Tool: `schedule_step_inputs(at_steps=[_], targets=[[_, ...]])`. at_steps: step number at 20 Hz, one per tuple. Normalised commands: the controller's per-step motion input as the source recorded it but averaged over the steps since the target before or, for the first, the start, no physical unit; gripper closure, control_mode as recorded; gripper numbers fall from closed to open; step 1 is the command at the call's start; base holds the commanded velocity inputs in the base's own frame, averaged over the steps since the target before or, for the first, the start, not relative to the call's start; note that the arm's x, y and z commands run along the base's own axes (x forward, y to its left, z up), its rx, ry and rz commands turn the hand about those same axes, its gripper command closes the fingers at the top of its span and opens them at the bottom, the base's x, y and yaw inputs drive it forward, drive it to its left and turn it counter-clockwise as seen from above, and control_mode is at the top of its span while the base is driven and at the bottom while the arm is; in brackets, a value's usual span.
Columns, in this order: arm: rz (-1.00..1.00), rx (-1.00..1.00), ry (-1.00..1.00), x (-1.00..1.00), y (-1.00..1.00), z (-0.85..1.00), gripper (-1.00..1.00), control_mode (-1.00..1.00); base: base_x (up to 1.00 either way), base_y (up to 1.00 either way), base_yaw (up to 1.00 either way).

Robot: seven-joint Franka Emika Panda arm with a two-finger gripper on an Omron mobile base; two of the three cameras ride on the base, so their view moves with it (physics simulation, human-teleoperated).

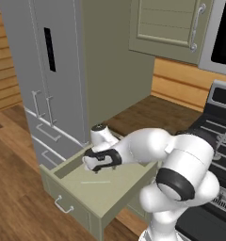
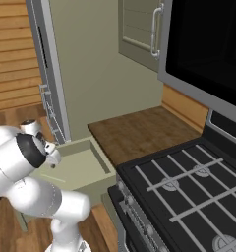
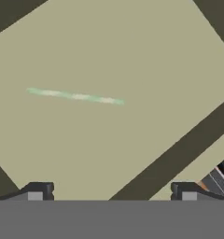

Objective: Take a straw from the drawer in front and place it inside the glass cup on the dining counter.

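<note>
Even, soft rendered light throughout, no glare; the hand view is slightly blurred.

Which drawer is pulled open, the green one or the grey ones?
The green drawer under the wooden counter is open, with the straw inside. The grey fridge drawers are shut.

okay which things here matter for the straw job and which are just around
For the job:
straw, lying on the drawer floor
drawer, pulled open
gripper, jaws open above the straw

Just around:
fridge
stove
wall cabinet

Thin pale straw [image 3: 75, 96] lying flat, inside open sage-green drawer [image 1: 116, 195]
</note>
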Motion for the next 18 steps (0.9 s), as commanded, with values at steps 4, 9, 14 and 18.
schedule_step_inputs(at_steps=[4, 9, 14, 18], targets=[[0.45, -0.17, 0.0, -0.04, 0.0, -0.02, -1.0, -1.0, 0.0, 0.0, 0.0], [0.36, -0.03, 0.07, 0.0, 0.0, -0.23, -1.0, -1.0, 0.0, 0.0, 0.0], [0.21, 0.02, 0.08, 0.0, 0.0, -0.4, -1.0, -1.0, 0.0, 0.0, 0.0], [0.22, 0.03, 0.02, 0.14, -0.01, -0.19, -1.0, -1.0, 0.0, 0.0, 0.0]])
